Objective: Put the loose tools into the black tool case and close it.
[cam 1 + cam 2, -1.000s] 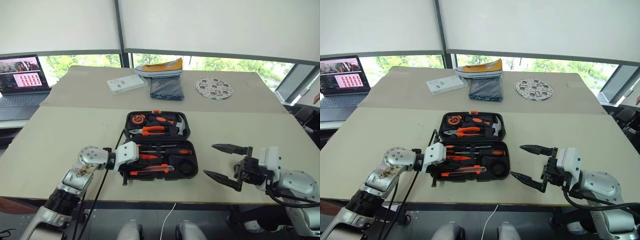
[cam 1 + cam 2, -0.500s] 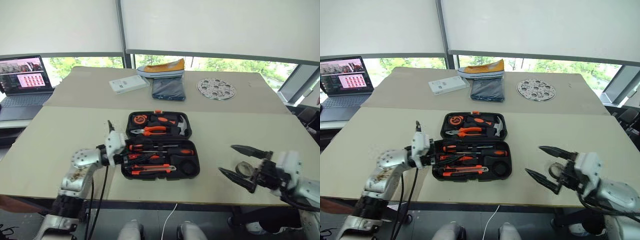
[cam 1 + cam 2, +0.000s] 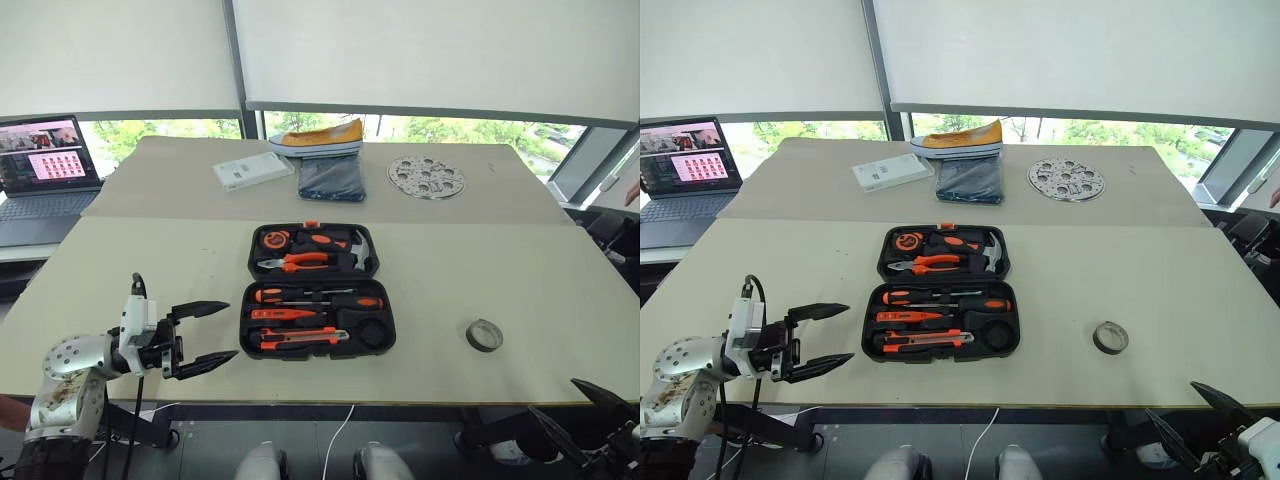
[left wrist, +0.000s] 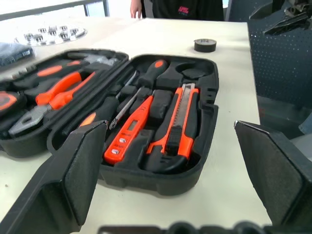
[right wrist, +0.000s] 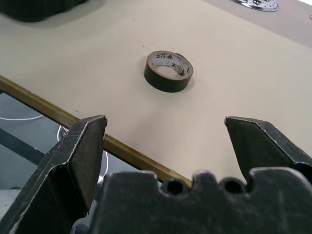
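Two beige tables (image 3: 520, 270) are set end to end under drawn white blinds (image 3: 430, 50), with greenery seen through the window strip. The black tool case (image 3: 318, 292) lies open at the near table's centre, the utility knife (image 3: 300, 338) and screwdrivers (image 3: 315, 297) seated in its near half. The small roll (image 3: 484, 334) lies on the bare tabletop at the case's 4 o'clock, well apart. A laptop (image 3: 45, 165) is seen at 10 o'clock, a shoe (image 3: 318, 138) and cloth (image 3: 333, 178) at 12, a perforated disc (image 3: 427, 177) between 1 and 2. The left gripper (image 3: 205, 335) is spread wide and empty at the case's 8 o'clock; the right gripper (image 3: 1190, 425), also spread wide and empty, is seen below the table edge.
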`<move>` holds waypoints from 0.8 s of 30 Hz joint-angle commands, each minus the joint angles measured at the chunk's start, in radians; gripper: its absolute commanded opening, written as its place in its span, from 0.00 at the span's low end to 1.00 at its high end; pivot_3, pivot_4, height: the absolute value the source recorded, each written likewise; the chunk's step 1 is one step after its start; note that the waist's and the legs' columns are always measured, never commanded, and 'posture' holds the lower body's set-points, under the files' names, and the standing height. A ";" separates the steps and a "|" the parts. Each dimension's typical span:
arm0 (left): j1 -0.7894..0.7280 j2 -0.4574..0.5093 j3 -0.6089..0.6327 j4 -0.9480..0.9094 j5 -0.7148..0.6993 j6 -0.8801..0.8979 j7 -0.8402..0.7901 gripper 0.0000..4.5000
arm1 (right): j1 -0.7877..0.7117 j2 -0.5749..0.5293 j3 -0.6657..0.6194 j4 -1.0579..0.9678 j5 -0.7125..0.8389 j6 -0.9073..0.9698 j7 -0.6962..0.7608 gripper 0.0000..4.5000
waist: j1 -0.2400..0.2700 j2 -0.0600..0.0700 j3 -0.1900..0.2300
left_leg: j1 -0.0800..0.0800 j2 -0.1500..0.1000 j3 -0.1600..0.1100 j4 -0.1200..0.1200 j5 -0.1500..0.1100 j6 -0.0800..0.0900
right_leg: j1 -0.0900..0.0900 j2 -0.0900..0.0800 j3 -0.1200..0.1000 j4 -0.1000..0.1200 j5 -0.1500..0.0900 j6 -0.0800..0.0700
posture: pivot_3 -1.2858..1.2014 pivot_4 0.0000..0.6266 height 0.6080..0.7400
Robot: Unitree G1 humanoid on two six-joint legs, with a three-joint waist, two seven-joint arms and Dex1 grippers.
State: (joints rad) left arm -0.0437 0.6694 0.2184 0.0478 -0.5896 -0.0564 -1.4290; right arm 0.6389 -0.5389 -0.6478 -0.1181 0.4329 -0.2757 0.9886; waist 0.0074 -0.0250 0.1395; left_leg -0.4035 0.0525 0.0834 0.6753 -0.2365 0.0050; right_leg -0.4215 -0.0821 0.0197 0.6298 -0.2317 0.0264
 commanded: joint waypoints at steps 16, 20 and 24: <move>0.029 -0.093 -0.103 -0.374 -0.102 0.147 0.146 1.00 | -0.605 -0.595 0.514 -0.058 -0.115 0.771 0.030 1.00 | 0.006 -0.003 0.002 | -0.005 -0.003 0.002 0.000 0.003 0.010 | -0.001 0.004 0.000 -0.003 0.001 -0.001 | 0.52 0.24 1.00; 0.028 -0.086 -0.095 -0.333 -0.062 0.096 0.122 1.00 | -0.687 -0.609 0.593 0.012 -0.160 0.795 0.061 0.77 | 0.004 -0.003 0.002 | -0.005 -0.003 0.003 0.000 0.003 0.011 | -0.001 0.004 0.000 -0.003 0.000 -0.001 | 0.52 0.24 1.00; 0.045 -0.091 -0.097 -0.337 -0.038 0.058 0.128 1.00 | -0.768 -0.572 0.654 0.090 -0.205 0.727 0.088 0.46 | 0.003 -0.003 0.002 | -0.005 -0.003 0.004 0.001 0.003 0.011 | -0.001 0.005 0.000 -0.003 0.000 0.000 | 0.52 0.24 1.00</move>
State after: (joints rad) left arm -0.0092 0.5790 0.1130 -0.2696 -0.6312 0.0311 -1.3040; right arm -0.0924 -1.1178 0.0009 -0.0488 0.2472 0.4961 1.0617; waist 0.0106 -0.0284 0.1414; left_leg -0.4080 0.0496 0.0872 0.6762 -0.2340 0.0156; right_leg -0.4229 -0.0773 0.0196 0.6265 -0.2319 0.0263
